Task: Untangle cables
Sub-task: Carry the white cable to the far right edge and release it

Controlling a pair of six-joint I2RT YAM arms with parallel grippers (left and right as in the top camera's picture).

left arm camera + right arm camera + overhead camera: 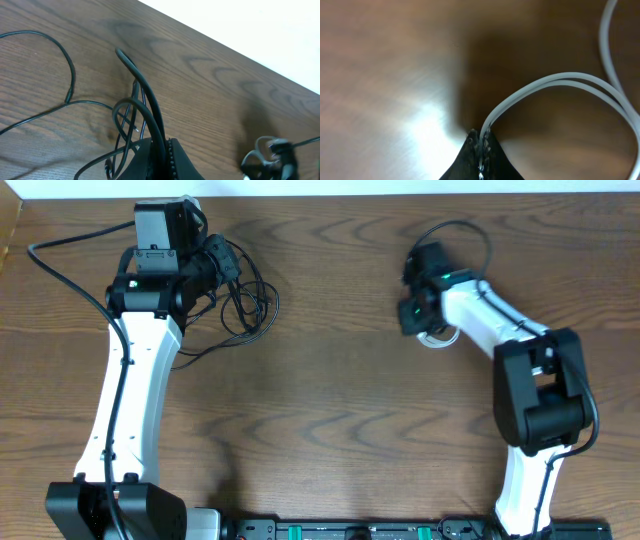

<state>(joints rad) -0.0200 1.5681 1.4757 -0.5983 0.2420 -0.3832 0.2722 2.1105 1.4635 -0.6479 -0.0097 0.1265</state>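
Right end effector [481, 134] pinches the white cable [555, 80], well apart from the black cable [145, 95], which left end effector [160, 142] clamps. Separation looks nearly done; next, lay both down clear.

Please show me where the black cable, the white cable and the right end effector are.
black cable [150, 95], left wrist view, on the raised loop.
white cable [565, 75], right wrist view, on the bent double strand.
right end effector [481, 136], right wrist view, between the closed fingertips.
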